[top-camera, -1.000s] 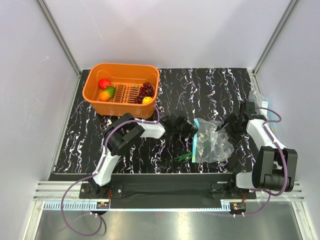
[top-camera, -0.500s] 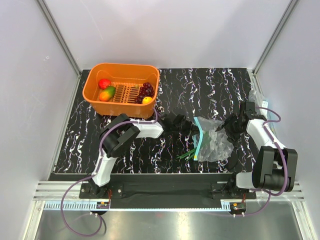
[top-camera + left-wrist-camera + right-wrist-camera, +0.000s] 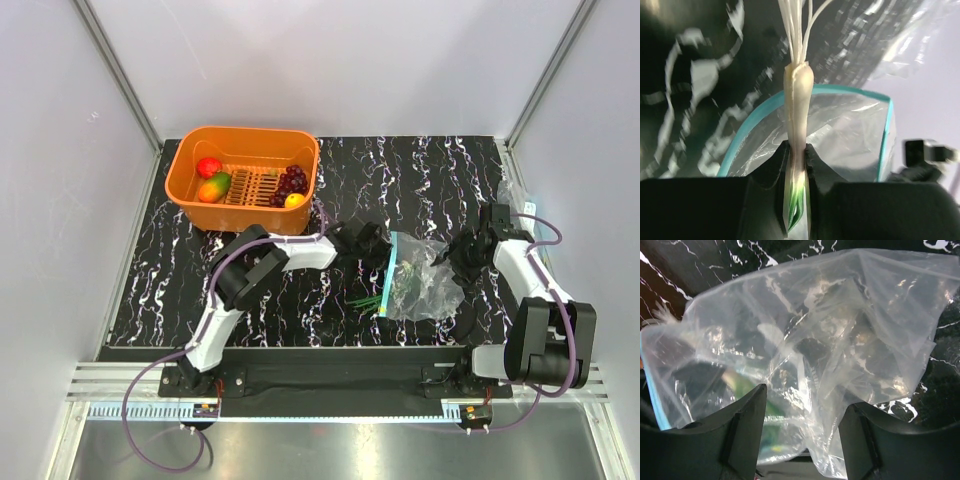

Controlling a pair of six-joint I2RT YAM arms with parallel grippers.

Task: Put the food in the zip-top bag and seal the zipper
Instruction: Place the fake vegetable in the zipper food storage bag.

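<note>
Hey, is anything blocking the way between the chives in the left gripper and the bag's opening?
Nothing visible does. The left gripper pinches the chive bunch right at the mouth of the zip-top bag, which gapes open behind it, zipper unsealed.

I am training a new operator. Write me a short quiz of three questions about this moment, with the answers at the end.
1. True or false: plastic of the zip-top bag lies between the fingers of the right gripper.
2. Short answer: what container holds the red apple?
3. Choose one: the chive bunch is clamped by A) the right gripper, B) the left gripper, C) neither gripper.

Key: 1 true; 2 the orange basket; 3 B.
</note>
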